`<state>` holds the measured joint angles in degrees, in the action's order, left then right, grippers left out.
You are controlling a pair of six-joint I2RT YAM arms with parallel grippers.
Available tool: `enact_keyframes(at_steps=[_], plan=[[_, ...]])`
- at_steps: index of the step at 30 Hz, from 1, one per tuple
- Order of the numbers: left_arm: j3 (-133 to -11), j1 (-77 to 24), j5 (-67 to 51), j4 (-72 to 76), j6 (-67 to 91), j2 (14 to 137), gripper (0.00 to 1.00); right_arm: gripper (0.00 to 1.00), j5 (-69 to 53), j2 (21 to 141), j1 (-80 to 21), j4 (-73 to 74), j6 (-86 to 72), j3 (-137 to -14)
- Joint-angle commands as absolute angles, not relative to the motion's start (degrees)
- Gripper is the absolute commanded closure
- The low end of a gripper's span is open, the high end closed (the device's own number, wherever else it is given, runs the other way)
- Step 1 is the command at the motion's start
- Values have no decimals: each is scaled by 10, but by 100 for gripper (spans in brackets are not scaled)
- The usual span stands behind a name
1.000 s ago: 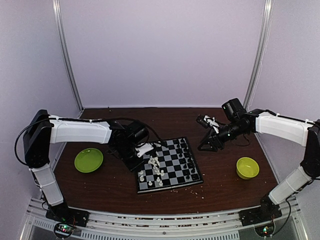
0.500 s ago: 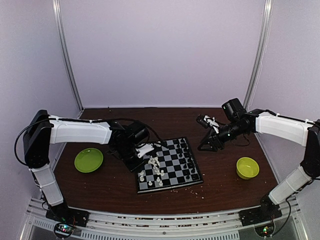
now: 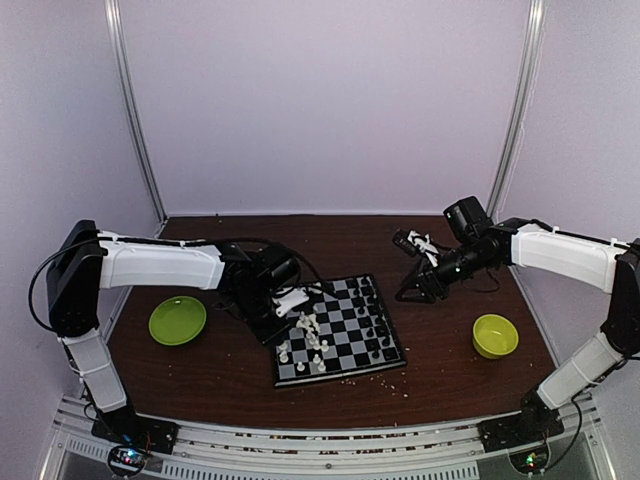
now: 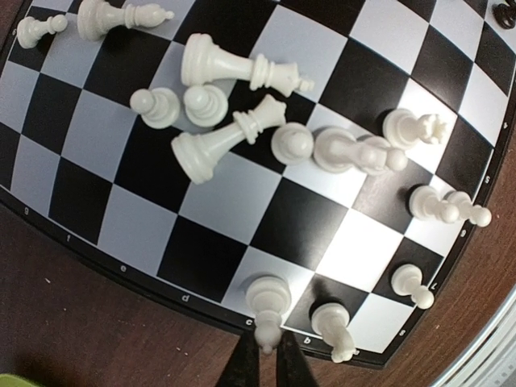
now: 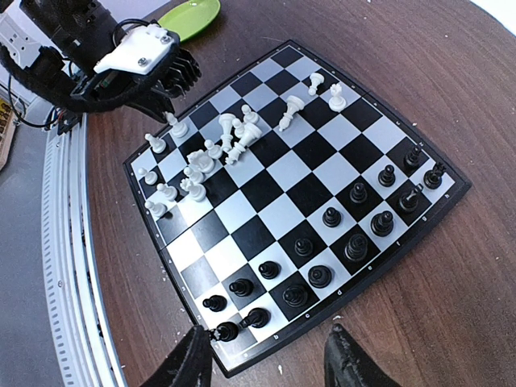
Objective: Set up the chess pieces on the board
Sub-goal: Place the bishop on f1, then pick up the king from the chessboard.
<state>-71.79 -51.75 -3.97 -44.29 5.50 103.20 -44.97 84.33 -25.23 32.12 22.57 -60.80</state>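
The board lies mid-table, its squares close up in the left wrist view. White chess pieces crowd its left half, and some lie toppled. Black chess pieces stand in rows along the right side. My left gripper is at the board's left edge. Its fingers are a crack apart around the top of a white bishop, which stands upright on an edge square. My right gripper hangs open and empty above the table to the right of the board.
A flat green plate sits left of the board and a green bowl sits to the right. Pale crumbs dot the wood by the board's front edge. A metal rail runs along the near table edge.
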Motion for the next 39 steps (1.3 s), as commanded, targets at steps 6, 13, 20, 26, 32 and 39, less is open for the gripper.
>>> enact_keyframes(at_steps=[6, 13, 20, 26, 32, 39], plan=[[-731, -519, -34, -440, 59, 1027, 83, 52, -455, 841, -248, 324, 226, -611], [-765, -519, -32, -438, 48, 1002, 65, 52, -455, 836, -249, 324, 227, -611], [-748, -509, -84, -344, -91, 1005, 68, 52, -450, 831, -249, 325, 230, -611], [-759, -490, -135, -310, -207, 1030, 72, 52, -447, 828, -248, 326, 231, -609], [-788, -481, -145, -332, -254, 1077, 72, 52, -445, 827, -240, 325, 233, -608], [-787, -479, -135, -327, -260, 1101, 71, 52, -450, 842, -236, 329, 238, -610]])
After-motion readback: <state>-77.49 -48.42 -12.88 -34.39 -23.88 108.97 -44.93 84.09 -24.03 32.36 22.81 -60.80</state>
